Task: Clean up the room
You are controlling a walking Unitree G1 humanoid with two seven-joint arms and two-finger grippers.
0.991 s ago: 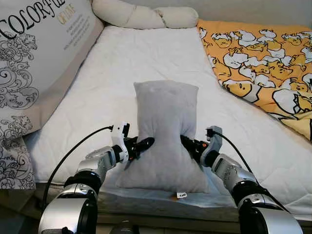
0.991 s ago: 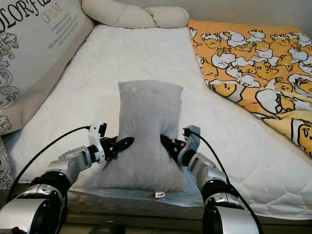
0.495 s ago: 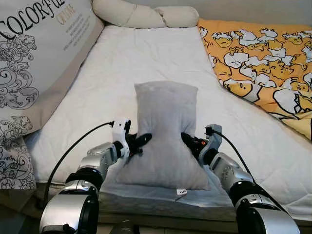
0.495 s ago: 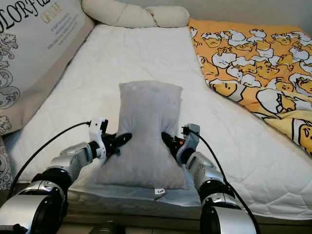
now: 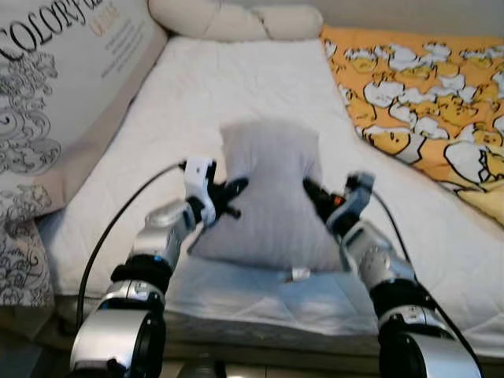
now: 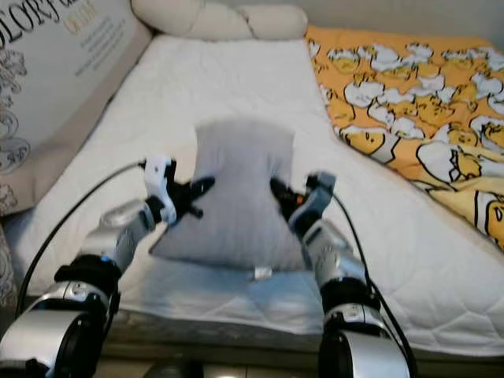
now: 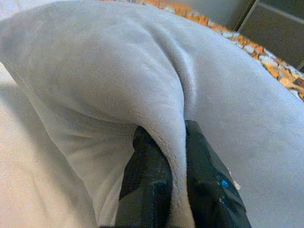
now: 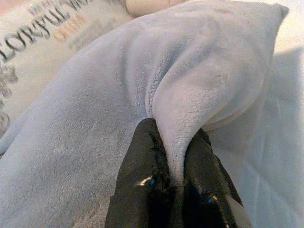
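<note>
A grey plush pillow (image 5: 272,193) is held just above the near edge of the white mattress (image 5: 236,87), a small tag (image 5: 299,274) hanging from its bottom seam. My left gripper (image 5: 233,191) is shut on the pillow's left edge, and my right gripper (image 5: 312,191) is shut on its right edge. In the left wrist view both black fingers (image 7: 147,185) pinch a fold of grey fabric (image 7: 118,71). The right wrist view shows the same pinch (image 8: 175,180) on the pillow (image 8: 95,118).
An orange blanket with a duck print (image 5: 425,94) covers the bed's right side. A large printed cushion (image 5: 55,102) leans at the left. Long cream bolsters (image 5: 228,20) lie along the far end. The mattress's front edge (image 5: 268,331) is just below my arms.
Both arms have lifted and carried the pillow farther over the mattress. Its bottom edge has come up off the bed. The picture is now blurred.
</note>
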